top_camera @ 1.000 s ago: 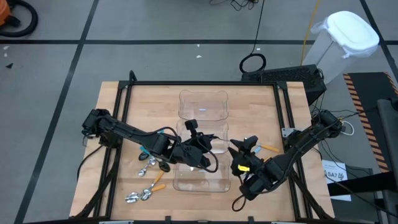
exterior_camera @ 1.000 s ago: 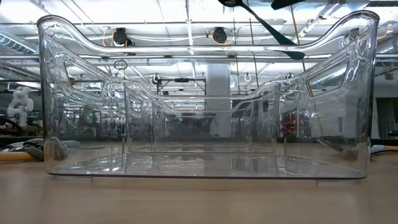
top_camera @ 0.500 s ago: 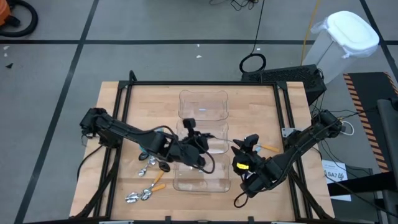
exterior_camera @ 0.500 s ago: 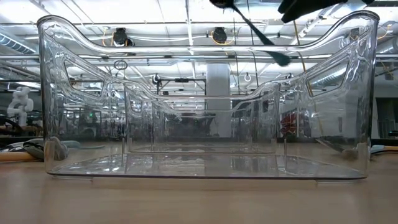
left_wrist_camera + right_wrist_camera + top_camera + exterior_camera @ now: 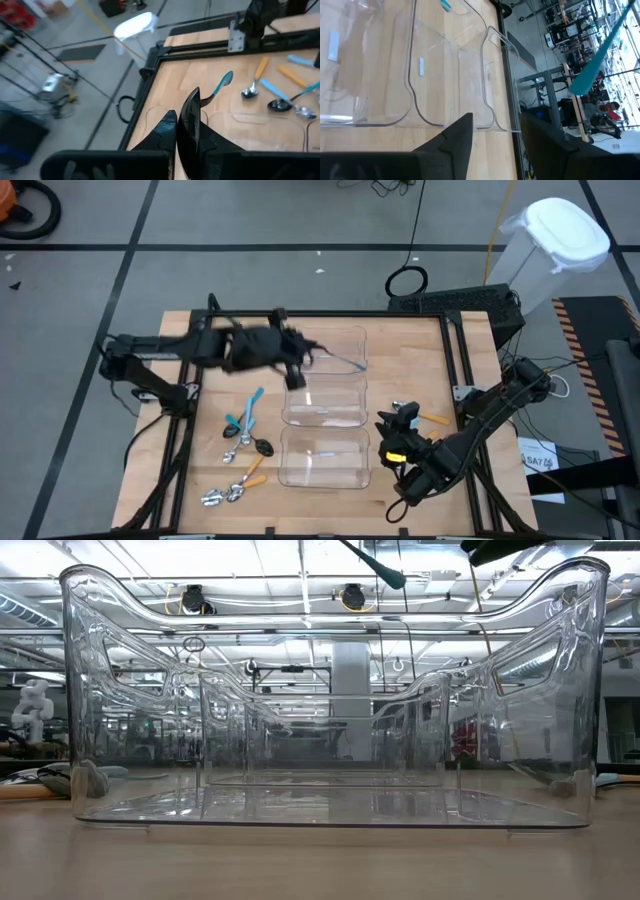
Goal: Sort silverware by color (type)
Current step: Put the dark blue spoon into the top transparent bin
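My left gripper (image 5: 298,360) is shut on a spoon (image 5: 340,360) with a light-blue handle, held in the air over the far clear bin (image 5: 345,335). The handle's tip also shows in the low view (image 5: 386,577) and in the right wrist view (image 5: 597,47). My right gripper (image 5: 400,428) (image 5: 495,142) is open to the right of the near bin (image 5: 325,478), holding nothing. Several spoons lie flat on the table left of the bins: a blue one (image 5: 248,408), a dark-bowled one (image 5: 262,447), an orange one (image 5: 255,470). Another orange spoon (image 5: 432,418) lies right of the bins. My left gripper pinches the spoon between its two fingers (image 5: 190,112) at the dark metal end (image 5: 204,98). The fingers point roughly level toward the table's right. The spoon runs on along them, its blue handle (image 5: 223,81) sticking out ahead. It is lifted clear over the far bin.
Three clear bins stand in a row down the table's middle: far, middle (image 5: 300,418) and near. A black frame (image 5: 330,314) runs around the table top. Bare wood lies right of the far bin (image 5: 410,360).
My left gripper, shut on the blue-handled spoon, has risen from over the middle and near bins and swung toward the table's far edge, now above the far bin. The spoon went with it, lifted clear throughout. My right gripper has barely moved.
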Controlling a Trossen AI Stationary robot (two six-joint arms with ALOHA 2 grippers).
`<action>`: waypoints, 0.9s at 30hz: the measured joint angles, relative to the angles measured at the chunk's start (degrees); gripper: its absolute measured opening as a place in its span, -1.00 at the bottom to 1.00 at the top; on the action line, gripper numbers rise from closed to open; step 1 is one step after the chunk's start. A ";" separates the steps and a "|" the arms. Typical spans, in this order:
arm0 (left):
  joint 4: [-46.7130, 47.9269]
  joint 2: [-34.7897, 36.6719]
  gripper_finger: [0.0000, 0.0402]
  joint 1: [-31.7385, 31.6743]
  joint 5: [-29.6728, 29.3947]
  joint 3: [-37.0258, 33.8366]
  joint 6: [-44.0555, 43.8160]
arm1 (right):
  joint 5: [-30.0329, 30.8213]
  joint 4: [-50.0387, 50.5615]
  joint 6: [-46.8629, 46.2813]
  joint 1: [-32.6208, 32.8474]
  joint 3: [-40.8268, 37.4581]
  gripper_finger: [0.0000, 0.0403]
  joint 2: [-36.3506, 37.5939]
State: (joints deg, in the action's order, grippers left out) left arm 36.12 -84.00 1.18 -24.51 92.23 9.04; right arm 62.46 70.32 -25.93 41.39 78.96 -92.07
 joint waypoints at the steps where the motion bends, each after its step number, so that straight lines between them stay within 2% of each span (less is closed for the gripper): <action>1: -0.05 0.48 -0.93 -2.08 2.67 0.00 -0.02 | -0.02 0.15 0.00 0.16 0.00 -0.21 0.00; 7: -2.22 0.83 -0.93 -13.93 18.98 -2.34 -1.09 | -0.54 0.55 0.00 0.86 0.00 -0.21 0.00; 12: -14.03 1.96 -0.93 -22.07 31.28 -13.52 -4.41 | -4.26 0.87 -0.56 1.09 0.00 -0.21 0.00; 15: -26.13 2.73 -0.93 -25.70 37.61 -21.60 -8.36 | -5.71 2.09 -2.57 1.11 0.00 -0.21 0.00; 21: -37.64 3.55 -0.93 -29.64 39.24 -33.97 -14.16 | -5.81 3.94 -4.89 1.11 0.02 -0.21 0.00; 27: -48.78 3.49 -0.93 -31.18 38.96 -41.51 -19.14 | -5.75 3.88 -4.85 1.07 0.04 -0.21 0.00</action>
State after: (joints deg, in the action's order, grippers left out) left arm -12.66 -80.51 -29.99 14.45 50.71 -10.10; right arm 56.71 74.19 -30.79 42.46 79.00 -92.07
